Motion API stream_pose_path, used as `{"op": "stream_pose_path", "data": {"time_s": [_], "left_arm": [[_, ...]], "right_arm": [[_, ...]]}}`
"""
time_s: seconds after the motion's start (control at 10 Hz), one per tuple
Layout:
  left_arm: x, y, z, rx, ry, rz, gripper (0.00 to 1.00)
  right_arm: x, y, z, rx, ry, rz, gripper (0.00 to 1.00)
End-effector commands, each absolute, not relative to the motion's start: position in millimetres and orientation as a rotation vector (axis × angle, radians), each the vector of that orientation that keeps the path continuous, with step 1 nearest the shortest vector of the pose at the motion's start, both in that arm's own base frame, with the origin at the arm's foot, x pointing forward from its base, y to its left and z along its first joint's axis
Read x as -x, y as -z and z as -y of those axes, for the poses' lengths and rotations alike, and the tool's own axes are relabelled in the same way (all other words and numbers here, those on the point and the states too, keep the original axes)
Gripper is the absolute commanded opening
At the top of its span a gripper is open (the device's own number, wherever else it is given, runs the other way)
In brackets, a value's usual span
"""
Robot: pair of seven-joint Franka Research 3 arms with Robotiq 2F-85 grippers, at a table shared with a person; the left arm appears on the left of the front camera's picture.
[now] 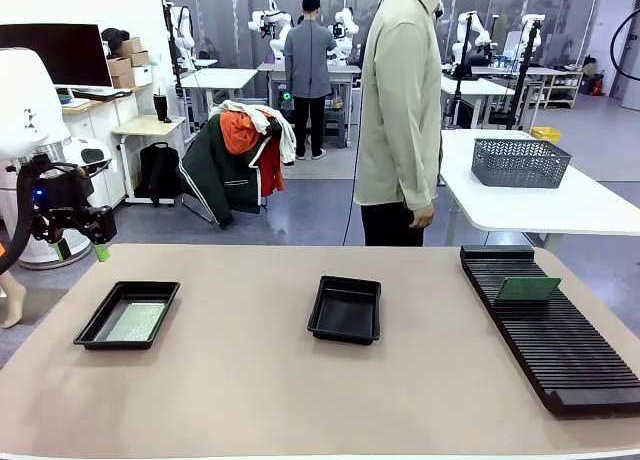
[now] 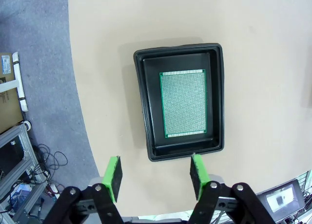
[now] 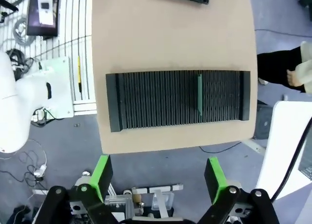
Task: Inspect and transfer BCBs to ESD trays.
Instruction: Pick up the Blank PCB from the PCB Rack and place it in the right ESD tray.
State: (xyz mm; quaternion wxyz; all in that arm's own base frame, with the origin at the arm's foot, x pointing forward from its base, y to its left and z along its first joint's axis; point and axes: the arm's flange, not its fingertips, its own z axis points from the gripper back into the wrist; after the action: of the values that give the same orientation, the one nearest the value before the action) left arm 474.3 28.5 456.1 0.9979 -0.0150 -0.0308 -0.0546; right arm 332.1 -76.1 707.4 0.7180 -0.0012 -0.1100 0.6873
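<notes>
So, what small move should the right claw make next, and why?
Probably lower the open right claw toward the BCB standing on edge in the rack below it. The middle ESD tray is empty, and the left ESD tray already holds a flat BCB.

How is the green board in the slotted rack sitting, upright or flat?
Upright: the board stands on edge in a rack slot, seen edge-on from above.
</notes>
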Motion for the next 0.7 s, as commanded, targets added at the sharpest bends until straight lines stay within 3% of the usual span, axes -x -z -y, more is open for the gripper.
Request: {"op": "stream_pose_path", "data": {"time_s": [0.0, 0.6], "left_arm": [[-474.2, -453.7, -28.1, 0.032, 0.109, 0.067, 0.75], [-474.2, -453.7, -28.1, 0.032, 0.109, 0.067, 0.75]], "right_arm": [[-332.4, -705.9, 76.8, -0.01, -1.51, 0.25, 1.0], [-332.4, -705.9, 76.8, -0.01, -1.51, 0.25, 1.0]]}}
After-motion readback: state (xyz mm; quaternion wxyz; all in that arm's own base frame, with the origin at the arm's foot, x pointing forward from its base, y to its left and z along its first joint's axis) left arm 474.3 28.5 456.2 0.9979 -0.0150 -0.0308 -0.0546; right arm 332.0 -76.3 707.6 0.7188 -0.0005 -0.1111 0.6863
